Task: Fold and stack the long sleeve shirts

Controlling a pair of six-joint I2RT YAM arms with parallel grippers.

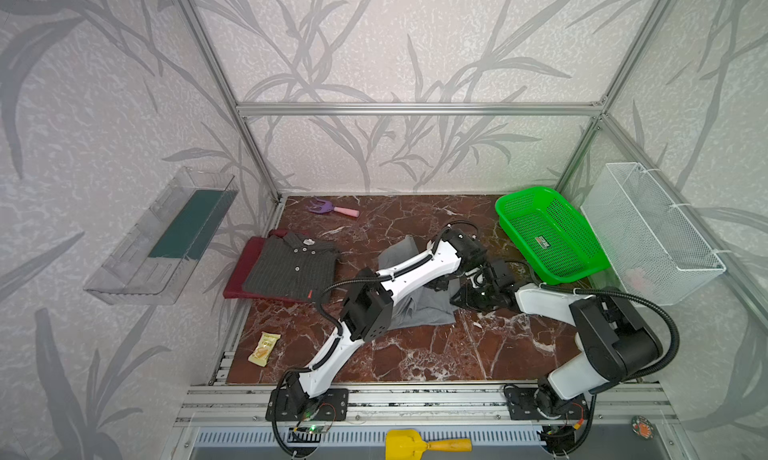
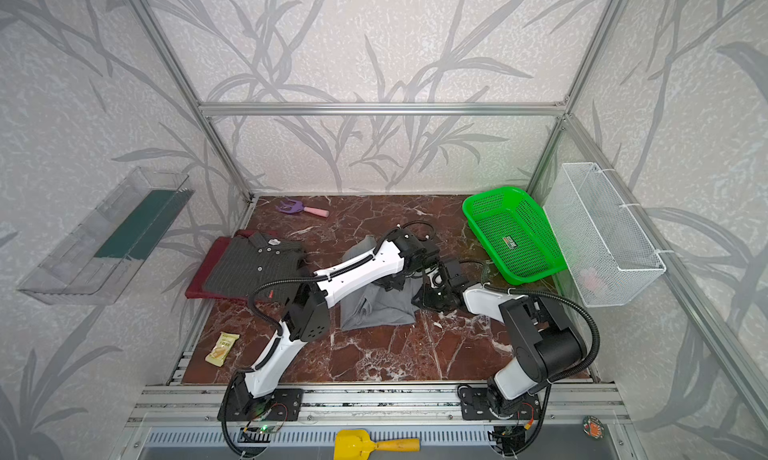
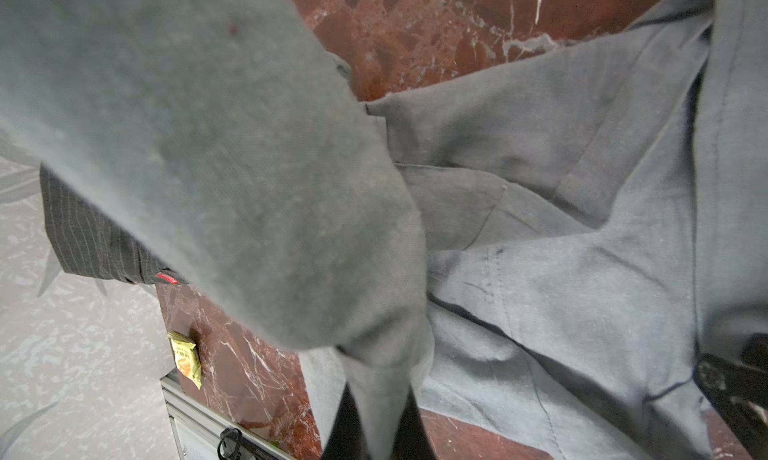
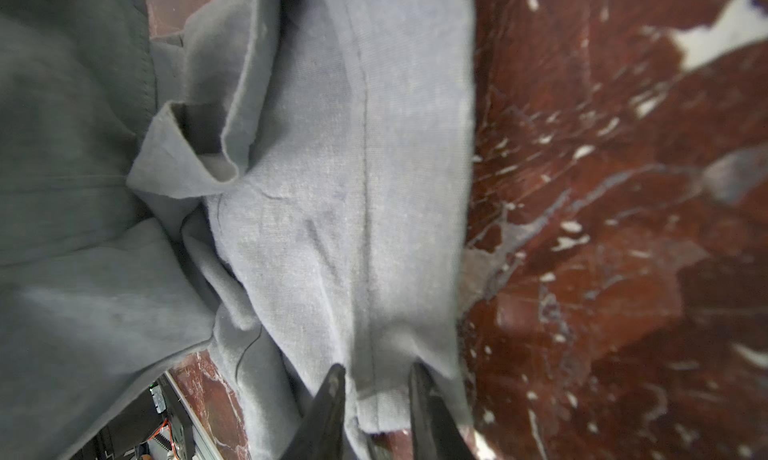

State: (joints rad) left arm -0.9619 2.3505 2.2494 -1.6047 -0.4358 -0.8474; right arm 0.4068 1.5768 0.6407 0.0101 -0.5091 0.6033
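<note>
The light grey shirt (image 1: 419,308) (image 2: 374,308) lies rumpled mid-table, partly under my left arm. My left gripper (image 1: 440,287) (image 3: 378,391) is shut on a bunched piece of it, which hangs raised in front of the left wrist camera. My right gripper (image 1: 461,300) (image 4: 376,370) grips the shirt's hem (image 4: 378,408) at its right edge, just above the marble top. At the left, the dark grey pinstriped shirt (image 1: 291,266) (image 2: 253,266) (image 3: 83,237) sits folded on the folded maroon shirt (image 1: 243,271) (image 2: 203,279).
A green mesh basket (image 1: 548,233) leans at the back right beside a white wire basket (image 1: 652,233) on the wall. A purple and pink toy rake (image 1: 332,208) lies at the back. A yellow snack packet (image 1: 264,349) lies front left.
</note>
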